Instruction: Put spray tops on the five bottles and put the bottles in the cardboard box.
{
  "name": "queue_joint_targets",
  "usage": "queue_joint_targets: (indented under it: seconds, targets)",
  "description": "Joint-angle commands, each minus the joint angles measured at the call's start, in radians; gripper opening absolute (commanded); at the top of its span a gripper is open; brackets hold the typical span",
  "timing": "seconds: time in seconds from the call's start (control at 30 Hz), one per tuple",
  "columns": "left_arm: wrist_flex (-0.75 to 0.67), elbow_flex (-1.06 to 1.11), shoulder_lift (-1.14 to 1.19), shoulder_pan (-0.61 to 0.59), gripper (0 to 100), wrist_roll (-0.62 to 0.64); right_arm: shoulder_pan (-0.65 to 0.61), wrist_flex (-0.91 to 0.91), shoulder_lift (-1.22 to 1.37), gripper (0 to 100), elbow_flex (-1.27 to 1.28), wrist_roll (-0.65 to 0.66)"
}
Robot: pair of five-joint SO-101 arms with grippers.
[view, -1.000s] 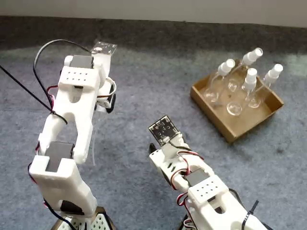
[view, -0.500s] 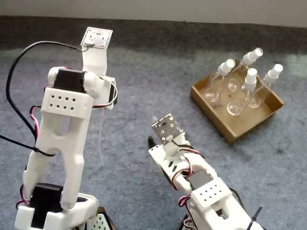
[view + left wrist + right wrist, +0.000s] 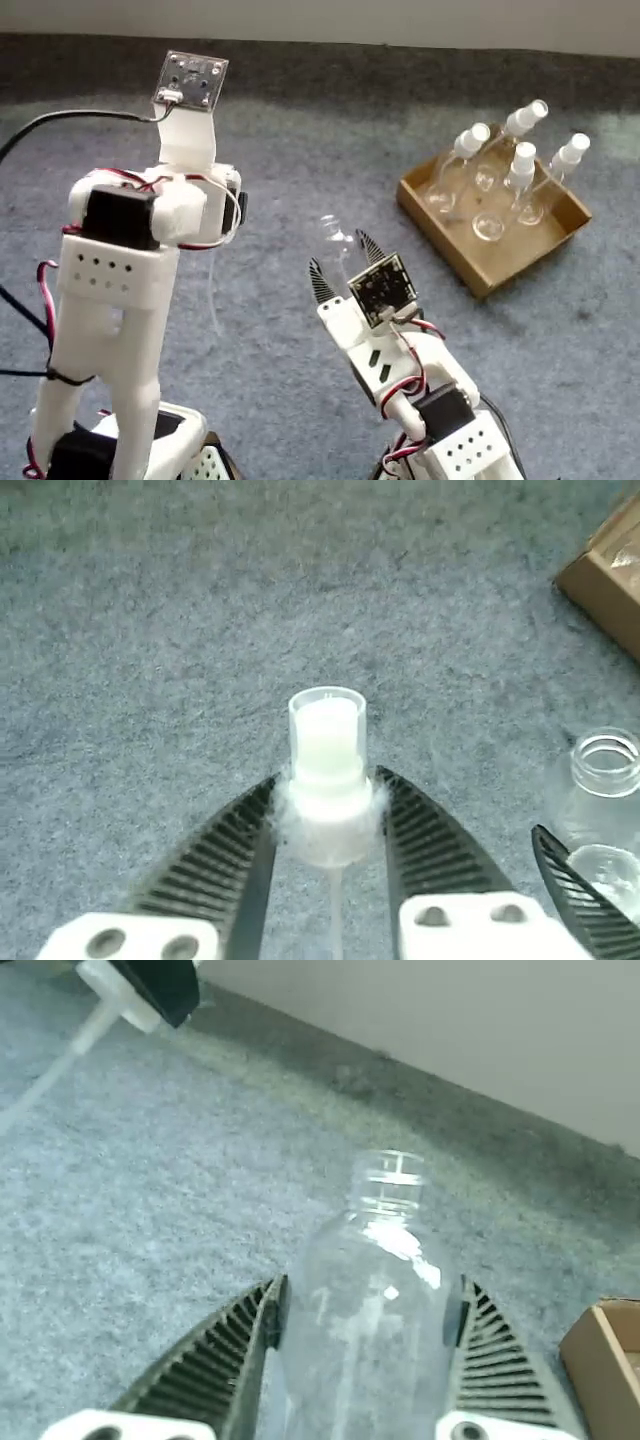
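Observation:
A white spray top [image 3: 327, 760] with a thin dip tube [image 3: 213, 290] hanging below it sits in my left gripper [image 3: 328, 780], which is shut on it and held above the grey carpet at the left. My right gripper [image 3: 370, 1295] is part open around a clear, uncapped bottle [image 3: 370, 1310], holding it upright at the middle front [image 3: 335, 240]. In the high view the right gripper [image 3: 343, 262] stands to the right of the left gripper [image 3: 236, 208], with a gap between them. The right wrist view shows the spray top [image 3: 125, 1000] off to one side of the bottle's open neck.
The cardboard box [image 3: 455, 255] lies at the right, holding several clear bottles [image 3: 470, 150] with spray tops on. Its corner appears in the left wrist view [image 3: 610, 560]. Grey carpet [image 3: 300, 150] covers the table between the arms and the box.
The left arm has risen and swung its wrist up and back with the spray top. The right gripper has tipped up, bringing the bottle into sight upright.

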Motion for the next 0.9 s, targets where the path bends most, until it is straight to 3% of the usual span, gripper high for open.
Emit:
queue_joint_targets:
  seconds: [0.0,0.2,0.87]
  targets:
    - [-0.005,-0.002,-0.13,0.068,4,0.061,-0.002,0.002,-0.094,20.2,0.005,-0.011]
    - [-0.009,-0.002,-0.202,0.085,4,0.071,-0.002,0.004,-0.255,20.2,0.088,-0.011]
    - [-0.014,-0.004,-0.513,0.085,4,0.077,-0.005,0.116,-0.248,20.2,0.051,-0.011]
